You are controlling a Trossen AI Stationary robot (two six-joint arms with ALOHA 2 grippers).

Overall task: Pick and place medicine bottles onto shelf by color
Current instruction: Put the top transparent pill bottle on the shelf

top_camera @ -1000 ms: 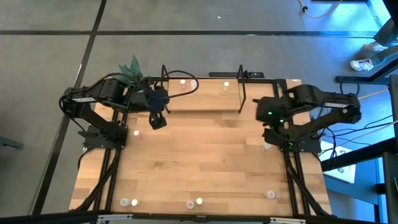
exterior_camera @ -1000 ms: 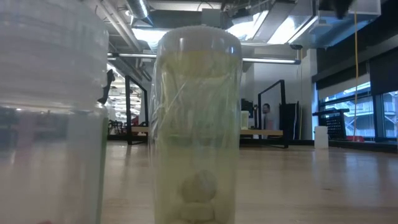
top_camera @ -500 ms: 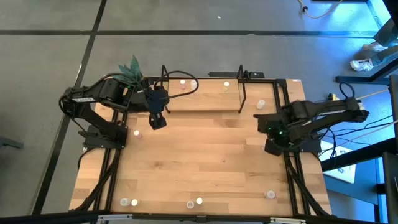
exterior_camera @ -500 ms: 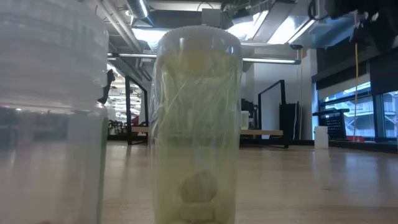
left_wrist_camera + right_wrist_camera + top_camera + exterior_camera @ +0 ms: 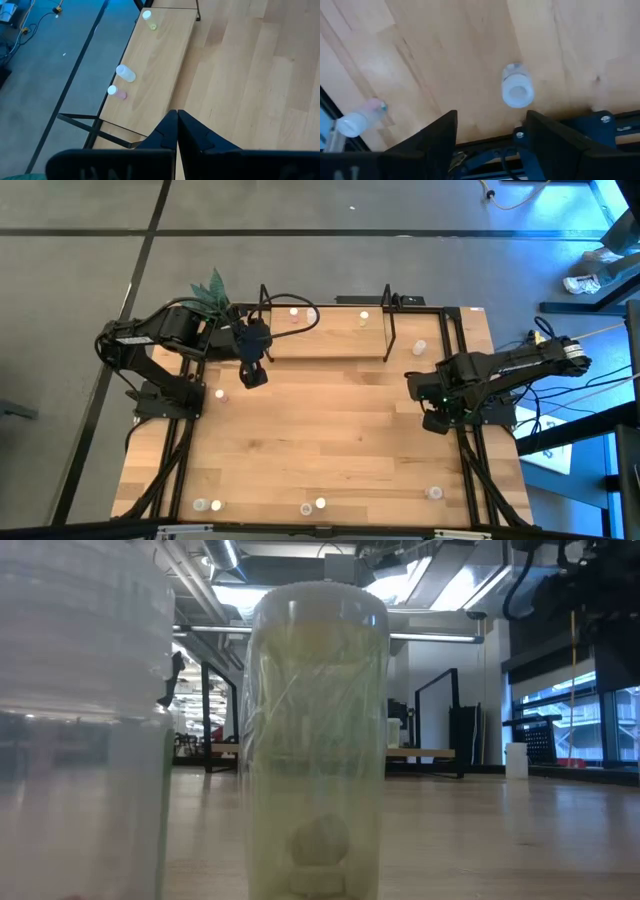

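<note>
My right gripper [image 5: 490,132]: jaws released, above a white-topped bottle [image 5: 517,90] near the surface's right edge. My left gripper [image 5: 177,116]: jaws clenched, empty, beside the shelf [image 5: 157,65].

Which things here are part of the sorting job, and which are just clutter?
Job:
- medicine bottles, scattered on the table and some on the shelf
- shelf at the far edge
- right gripper, open above a bottle
- left gripper, shut, near the shelf

Clutter:
- plant behind the left arm

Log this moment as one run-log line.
left claw: shut, empty, beside shelf | right claw: open above white-capped bottle on table
</note>
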